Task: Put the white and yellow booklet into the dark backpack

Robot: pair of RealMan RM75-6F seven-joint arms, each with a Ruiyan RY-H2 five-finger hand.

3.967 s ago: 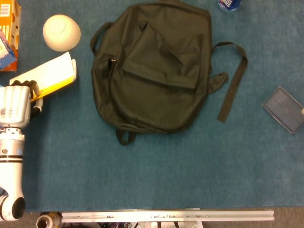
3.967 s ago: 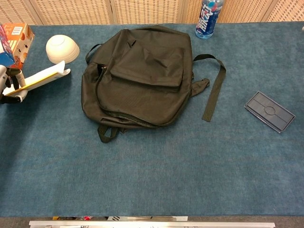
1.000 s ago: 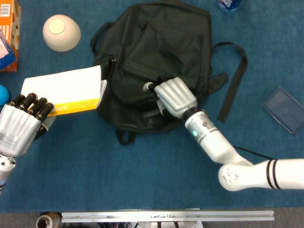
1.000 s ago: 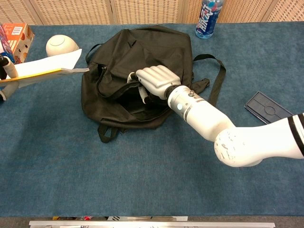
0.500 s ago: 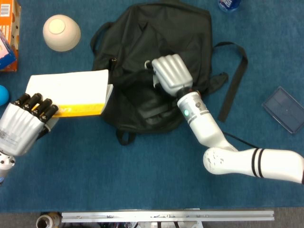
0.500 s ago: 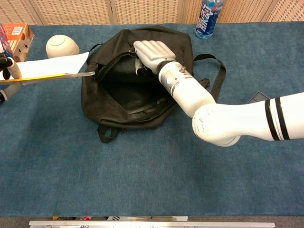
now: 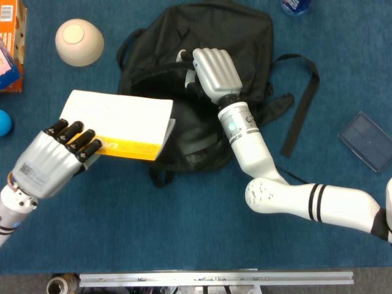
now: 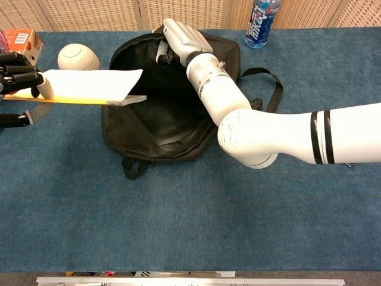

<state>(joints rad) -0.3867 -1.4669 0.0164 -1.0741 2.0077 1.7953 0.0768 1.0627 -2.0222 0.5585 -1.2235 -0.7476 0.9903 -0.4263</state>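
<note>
The dark backpack [image 7: 245,37] [image 8: 172,128] lies on the blue table top with its main compartment pulled wide open. My right hand [image 7: 212,73] [image 8: 178,37] grips the upper flap of the opening and holds it raised toward the far side. My left hand [image 7: 52,160] [image 8: 18,80] holds the white and yellow booklet [image 7: 119,122] [image 8: 89,86] by its left end, lifted flat above the table. The booklet's right end reaches over the left rim of the bag's opening.
A cream bowl [image 7: 79,41] [image 8: 78,58] sits upside down at the far left, with an orange box [image 7: 12,43] [image 8: 27,40] beside it. A drink bottle [image 8: 260,22] stands behind the bag. A dark lidded case [image 7: 366,141] lies at the right. The bag's strap [image 7: 300,104] trails right.
My right hand has drawn the flap further back and up, widening the opening. My left hand has carried the booklet rightward, so its end now overlaps the bag's mouth.
</note>
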